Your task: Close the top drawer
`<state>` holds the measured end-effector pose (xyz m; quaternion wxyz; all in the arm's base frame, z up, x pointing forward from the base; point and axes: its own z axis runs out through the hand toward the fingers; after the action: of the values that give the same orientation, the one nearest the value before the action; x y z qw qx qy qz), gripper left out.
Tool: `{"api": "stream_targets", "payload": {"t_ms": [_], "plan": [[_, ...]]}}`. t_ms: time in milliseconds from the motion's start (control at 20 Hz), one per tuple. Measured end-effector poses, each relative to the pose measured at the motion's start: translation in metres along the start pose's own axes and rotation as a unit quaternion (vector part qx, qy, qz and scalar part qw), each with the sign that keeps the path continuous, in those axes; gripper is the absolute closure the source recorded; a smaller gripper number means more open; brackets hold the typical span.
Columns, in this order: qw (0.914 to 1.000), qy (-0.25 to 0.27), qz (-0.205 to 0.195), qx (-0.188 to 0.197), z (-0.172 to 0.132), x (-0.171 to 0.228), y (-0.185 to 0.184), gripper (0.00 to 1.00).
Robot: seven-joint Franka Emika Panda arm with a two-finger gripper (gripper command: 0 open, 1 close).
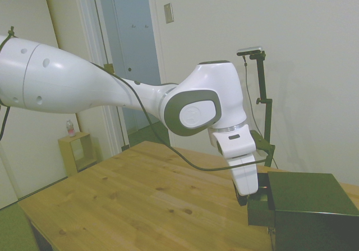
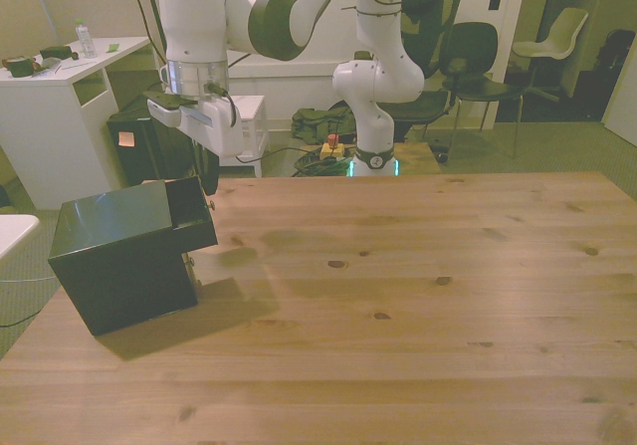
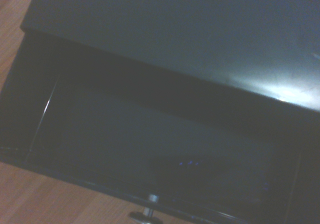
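While the top drawer (image 1: 259,206) sticks out of the cabinet (image 1: 311,206) in the side view, end effector (image 1: 245,199) hangs above its front; finger spread unclear. Front view: drawer at tabletop (image 2: 418,296) left. Wrist view: empty drawer, knob (image 3: 148,208) visible. Push the front squarely inward.

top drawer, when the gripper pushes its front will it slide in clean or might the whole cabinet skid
The top drawer looks like rigid metal, so it should not flex. It sticks out only partway, so a short push likely closes it. The cabinet is small and stands loose on smooth wood, so it might skid. The gripper hangs at the drawer's front.
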<state>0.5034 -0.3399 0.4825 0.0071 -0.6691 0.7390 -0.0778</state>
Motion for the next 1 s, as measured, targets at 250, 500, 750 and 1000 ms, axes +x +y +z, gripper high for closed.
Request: {"api": "stream_targets", "payload": {"t_ms": [250, 500, 750, 1000], "plan": [[1.0, 0.002, 0.002, 0.001, -0.001, 0.004, -0.006, 1.0], [1.0, 0.005, 0.007, 0.001, 0.0, 0.012, -0.012, 1.0], [0.9999, 0.008, 0.011, -0.001, 0.0, 0.02, -0.014, 1.0], [0.9999, 0.01, 0.014, -0.001, 0.0, 0.025, -0.015, 1.0]]}}
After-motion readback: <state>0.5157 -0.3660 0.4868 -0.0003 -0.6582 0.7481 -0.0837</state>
